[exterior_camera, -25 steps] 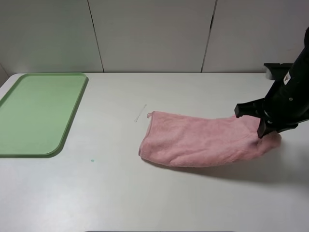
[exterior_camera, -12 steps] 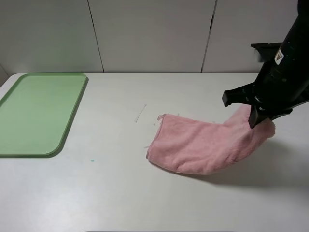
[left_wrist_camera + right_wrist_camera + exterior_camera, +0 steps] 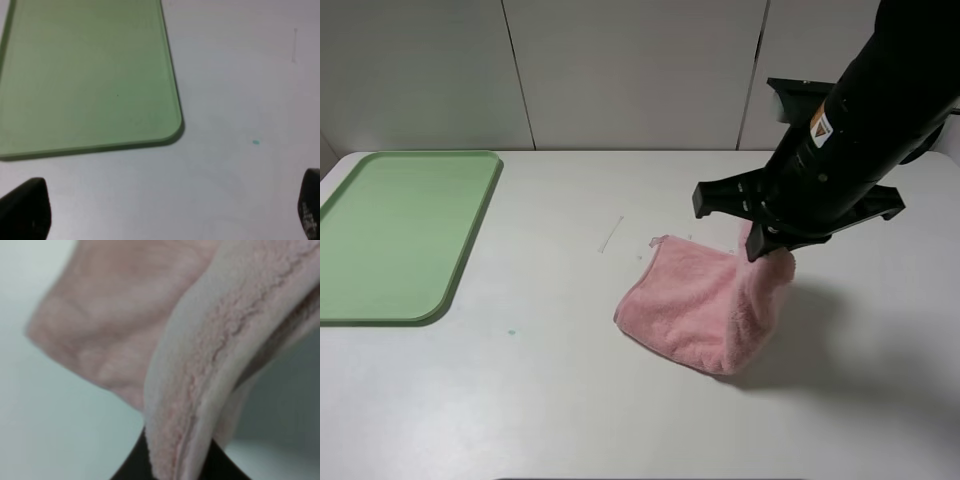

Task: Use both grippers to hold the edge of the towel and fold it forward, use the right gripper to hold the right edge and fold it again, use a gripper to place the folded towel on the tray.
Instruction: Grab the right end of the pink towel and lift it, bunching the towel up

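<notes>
1. The right gripper (image 3: 765,248) has swung left across the table (image 3: 550,400) since the earlier frames and pulled the right end of the towel (image 3: 695,305) with it. The towel was a long strip and is now a shorter, doubled-up bundle.
2. The right jaws are clamped on the edge of the towel (image 3: 200,405). In the right wrist view, plush pink cloth is pinched between two black fingertips and bulges out past them.
3. The held end is lifted off the table and droops from the jaws. In the high view, the rest of the towel lies flat below and to the left of the gripper.
4. Judgement: this is the second fold, right edge over, about half done. The held edge has not yet been laid on the flat part.
5. The left gripper (image 3: 165,215) has its jaws wide apart with nothing between them. It hangs over bare table near a corner of the tray (image 3: 75,75) and is not seen in the high view.
6. The tray sits at the far left, well apart from the towel.
7. The likely next need is to carry the edge further left, lower it onto the left side and let go. The risk is that the plush cloth bunches instead of lying flat.
</notes>
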